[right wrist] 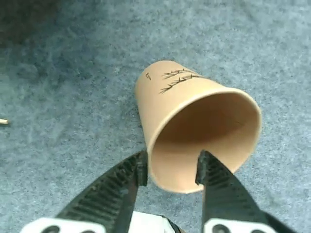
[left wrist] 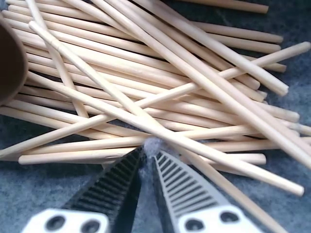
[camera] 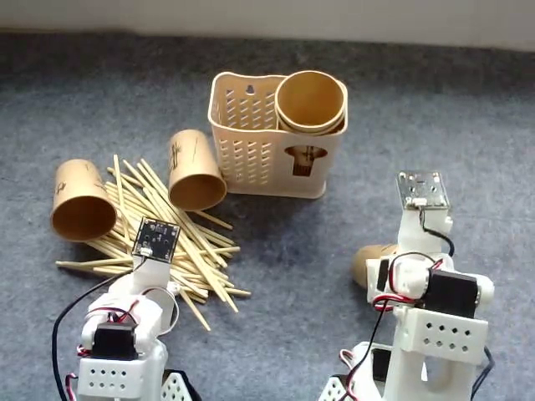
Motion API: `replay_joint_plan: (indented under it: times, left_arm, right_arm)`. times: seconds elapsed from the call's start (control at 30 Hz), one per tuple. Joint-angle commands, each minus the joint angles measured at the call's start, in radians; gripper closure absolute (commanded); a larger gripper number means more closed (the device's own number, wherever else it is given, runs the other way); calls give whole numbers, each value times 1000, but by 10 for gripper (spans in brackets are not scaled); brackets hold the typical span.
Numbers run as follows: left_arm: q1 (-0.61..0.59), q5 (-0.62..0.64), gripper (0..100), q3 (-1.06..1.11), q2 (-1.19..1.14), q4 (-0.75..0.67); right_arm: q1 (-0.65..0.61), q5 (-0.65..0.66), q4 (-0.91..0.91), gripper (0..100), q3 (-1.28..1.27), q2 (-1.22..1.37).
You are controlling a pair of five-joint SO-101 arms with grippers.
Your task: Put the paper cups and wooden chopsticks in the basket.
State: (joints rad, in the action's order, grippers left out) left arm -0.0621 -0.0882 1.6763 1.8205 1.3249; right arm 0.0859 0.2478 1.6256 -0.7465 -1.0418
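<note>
**Cups nested in the basket, three lying outside**

The basket (camera: 251,142) stands upright with nested cups (camera: 311,100) in its right end. Just left of it a cup (camera: 196,171) lies on its side, another (camera: 79,200) farther left, and a pile of chopsticks (camera: 167,242) spreads between and in front of them. The left claw (left wrist: 148,150) sits at the pile's edge, its jaws narrowed almost together and holding nothing. Well in front of the basket to the right, the right claw (right wrist: 170,167) is about half open at the rim of a fallen cup (right wrist: 194,131).

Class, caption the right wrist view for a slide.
Open right gripper at the rim of a tan paper cup lying sideways on grey carpet.
</note>
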Motion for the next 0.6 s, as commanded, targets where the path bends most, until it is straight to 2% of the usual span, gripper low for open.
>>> replay_joint_plan:
  times: [0.0,0.3,0.47,0.57]
  left_arm:
    - [15,-8,984,19,15,3]
    - [15,-8,984,19,15,3]
    - [15,-8,984,19,15,3]
    - [15,-8,984,19,15,3]
  right_arm:
    - [-12,6,-71,819,-7,-12]
    - [-16,12,-173,902,-125,-13]
    - [-71,11,-168,998,-124,-18]
    - [-73,9,-165,992,-127,-18]
